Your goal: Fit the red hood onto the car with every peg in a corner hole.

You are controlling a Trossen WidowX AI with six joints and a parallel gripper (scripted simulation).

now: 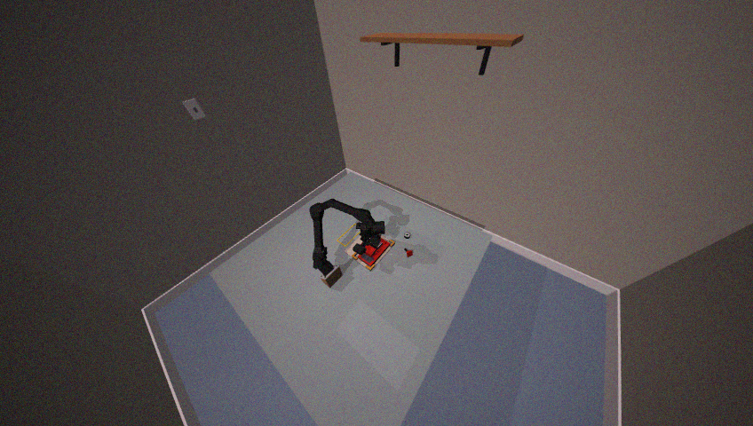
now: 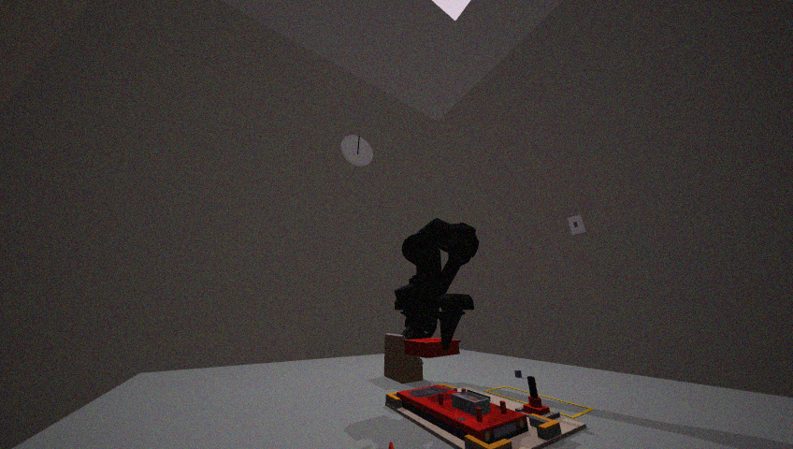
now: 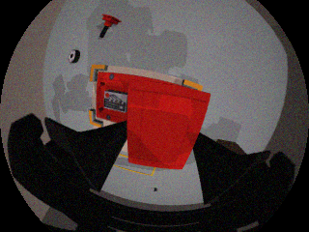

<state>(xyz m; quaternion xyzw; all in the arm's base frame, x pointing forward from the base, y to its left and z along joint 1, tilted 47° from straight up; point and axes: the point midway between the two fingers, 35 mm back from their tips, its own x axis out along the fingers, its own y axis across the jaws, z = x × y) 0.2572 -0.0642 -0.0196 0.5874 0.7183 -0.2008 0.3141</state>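
high distant overhead, low exterior facing arm, close wrist, all sharing chassis

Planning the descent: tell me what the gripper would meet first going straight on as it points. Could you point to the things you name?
Likely the red car chassis [image 1: 381,252] [image 2: 439,409] [image 3: 112,81], met by the held red hood shell [image 2: 431,347] [image 3: 166,126] before the gripper [image 2: 434,345] [image 3: 162,130]; depth is unclear, so perhaps the pale jig's edge instead.
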